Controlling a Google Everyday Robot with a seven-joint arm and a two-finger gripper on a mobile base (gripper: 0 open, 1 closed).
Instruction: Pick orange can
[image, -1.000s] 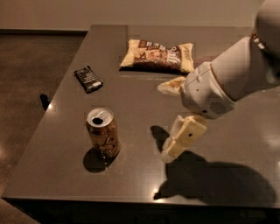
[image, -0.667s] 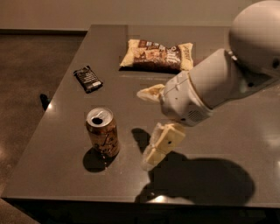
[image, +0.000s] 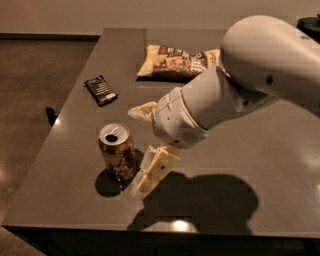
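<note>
An orange can (image: 117, 152) is shown standing upright near the front left of a dark counter (image: 290, 165), with its opened silver top facing up. Just to its right, the gripper (image: 138, 150) is seen with its pale fingers (image: 156, 169) spread apart, not yet around the can. The can is judged light, smooth and easily dented, and is best clasped gently across its mid-body.

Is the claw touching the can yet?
Cannot tell. In the camera view the open claw sits beside the can, its lower finger close against the can's side, but neither contact nor a gap shows plainly.
</note>
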